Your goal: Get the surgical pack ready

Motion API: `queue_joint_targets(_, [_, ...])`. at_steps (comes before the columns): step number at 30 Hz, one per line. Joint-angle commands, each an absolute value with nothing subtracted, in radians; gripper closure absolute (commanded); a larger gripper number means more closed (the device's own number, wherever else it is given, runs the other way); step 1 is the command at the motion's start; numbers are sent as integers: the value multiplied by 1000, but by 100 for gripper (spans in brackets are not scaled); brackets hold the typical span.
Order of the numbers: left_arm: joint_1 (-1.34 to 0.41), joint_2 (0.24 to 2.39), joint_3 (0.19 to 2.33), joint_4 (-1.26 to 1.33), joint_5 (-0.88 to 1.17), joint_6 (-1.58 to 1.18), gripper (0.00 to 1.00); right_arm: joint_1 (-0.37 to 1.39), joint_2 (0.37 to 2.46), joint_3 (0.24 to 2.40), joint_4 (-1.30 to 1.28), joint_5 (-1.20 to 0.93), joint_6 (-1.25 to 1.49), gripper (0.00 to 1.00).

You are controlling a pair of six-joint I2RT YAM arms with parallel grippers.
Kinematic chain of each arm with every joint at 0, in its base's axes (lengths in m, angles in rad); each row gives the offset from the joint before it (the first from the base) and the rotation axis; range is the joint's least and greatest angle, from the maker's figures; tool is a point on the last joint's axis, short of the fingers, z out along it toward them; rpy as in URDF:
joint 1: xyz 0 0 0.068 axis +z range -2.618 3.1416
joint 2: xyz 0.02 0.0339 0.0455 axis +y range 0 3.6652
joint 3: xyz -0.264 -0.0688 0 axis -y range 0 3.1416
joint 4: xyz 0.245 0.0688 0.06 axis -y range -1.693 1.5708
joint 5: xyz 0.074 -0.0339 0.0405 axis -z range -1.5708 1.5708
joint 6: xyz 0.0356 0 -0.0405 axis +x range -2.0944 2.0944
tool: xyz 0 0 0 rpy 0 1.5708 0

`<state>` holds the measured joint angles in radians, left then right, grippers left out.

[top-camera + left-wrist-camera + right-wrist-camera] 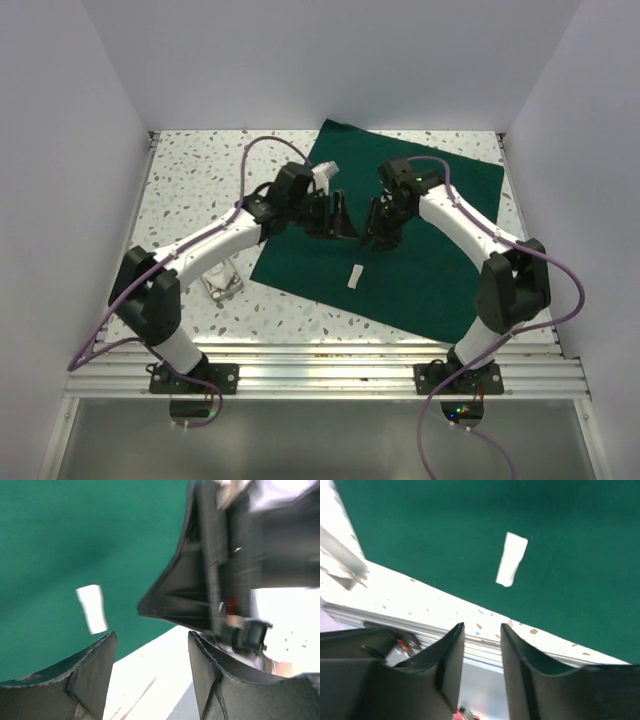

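1. The green drape (430,270) lies flat and skewed on the table (200,180), with one corner pointing to 11 o'clock and another to 2.
2. On it, towards 6 o'clock, a white gauze pad (355,276) lies with its long axis running almost 12 to 6.
3. The left gripper (151,635) hangs over the drape's middle, fingers spread wide and empty.
4. The right gripper (482,626) faces it from 3 o'clock, fingers narrowly parted and holding nothing.
5. A clear container (222,284) sits on the table at 8 o'clock, just off the drape's left corner.
6. Bare table shows from 9 to 11 o'clock. The drape's 2 o'clock corner nears the side wall (560,150), and its 5 o'clock corner nears the rail (330,365).
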<state>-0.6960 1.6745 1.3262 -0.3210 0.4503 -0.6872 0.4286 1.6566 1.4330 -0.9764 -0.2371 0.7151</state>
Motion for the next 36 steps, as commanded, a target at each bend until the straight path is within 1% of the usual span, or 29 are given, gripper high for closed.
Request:
queue_joint_targets(1, [-582,1507,1229,-334,341,-704,37,466,1724,1353,-924,-325,670,60])
queue_joint_targets(4, [-505,1437,1140,-353,368,-713,38,492,1761,1319,-874,-327,675,56])
queue_joint_targets(10, [-474,1381,1071,-383,370,-690,39,518,1830,1302,-819,-285,716,54])
queue_joint_targets(17, [-460,1388,1058,-368,410,-684,39,522,1868,1282,-805,-265,744,62])
queue_joint_targets(24, [-453,1408,1058,-351,445,-684,39,525,1891,1255,-792,-253,755,67])
queue_joint_targets(30, [-443,1413,1058,-353,457,-680,39,523,1911,1230,-766,-261,759,69])
queue_joint_targets(36, [-436,1425,1063,-350,472,-680,39,525,1937,1227,-741,-250,749,74])
